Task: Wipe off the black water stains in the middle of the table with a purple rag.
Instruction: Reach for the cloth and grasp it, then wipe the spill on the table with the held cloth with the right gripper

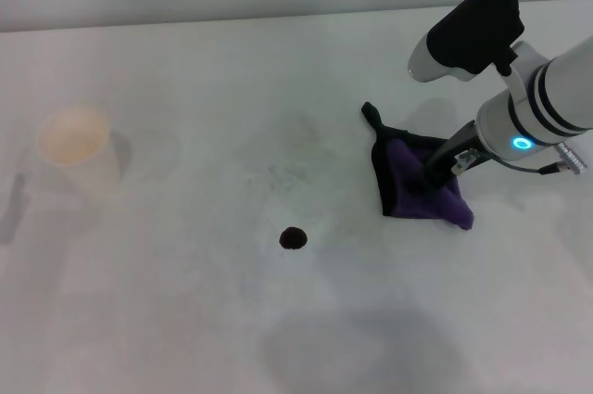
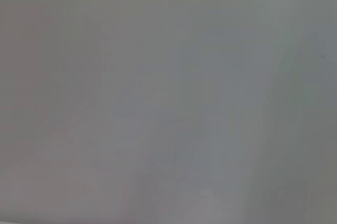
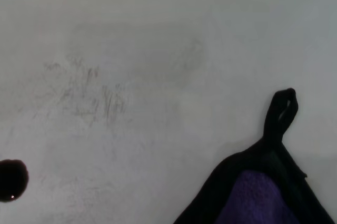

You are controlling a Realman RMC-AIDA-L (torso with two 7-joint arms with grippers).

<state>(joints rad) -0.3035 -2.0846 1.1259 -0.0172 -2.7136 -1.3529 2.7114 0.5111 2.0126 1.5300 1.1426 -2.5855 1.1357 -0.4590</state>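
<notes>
The purple rag, black-edged with a short black corner loop, lies bunched on the white table at the right. My right gripper comes down from the right into the rag's middle and is closing on it. The black water stain is a small round blot on the table, to the left of the rag and nearer the front, apart from it. The right wrist view shows the rag, its loop and the stain. My left gripper is out of view; its wrist view shows only a plain grey surface.
A white paper cup stands at the far left of the table. Faint grey speckles mark the tabletop between the rag and the table's middle. The table's back edge runs along the top of the head view.
</notes>
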